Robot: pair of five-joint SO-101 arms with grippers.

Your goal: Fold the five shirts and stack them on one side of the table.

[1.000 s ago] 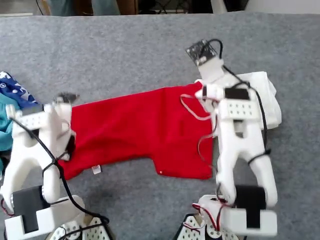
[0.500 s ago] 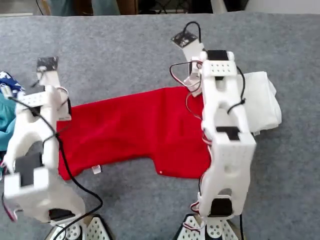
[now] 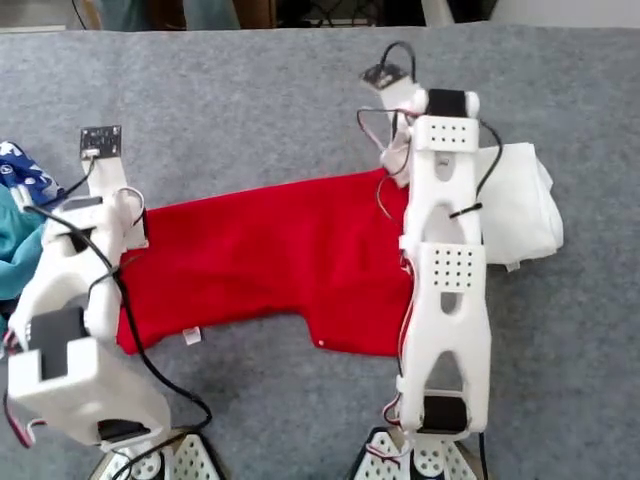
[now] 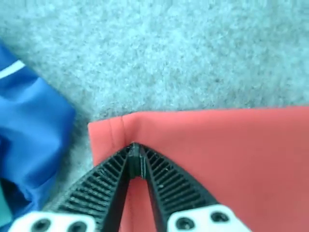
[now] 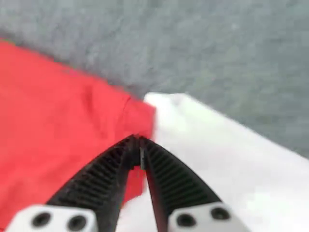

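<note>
The left gripper (image 4: 134,147) is pinched tight on the red shirt (image 3: 270,255) at its corner nearest the blue shirt (image 4: 29,125). The right gripper (image 5: 139,142) clamps the far corner beside the white shirt (image 3: 520,200). The red shirt lies lengthwise across the desk (image 3: 250,100).

Flat red shirt (image 3: 270,260) on table (image 3: 250,110), left arm (image 3: 75,290) and right arm (image 3: 445,270) over its ends, white shirt (image 3: 525,205) beside.

1. An indoor robot test bench: a table (image 3: 250,90) covered in grey felt-like cloth.
2. The left arm (image 3: 70,330) and right arm (image 3: 445,300) are mounted at its near edge.
3. Wooden furniture (image 3: 255,12) stands beyond the far edge.
</note>
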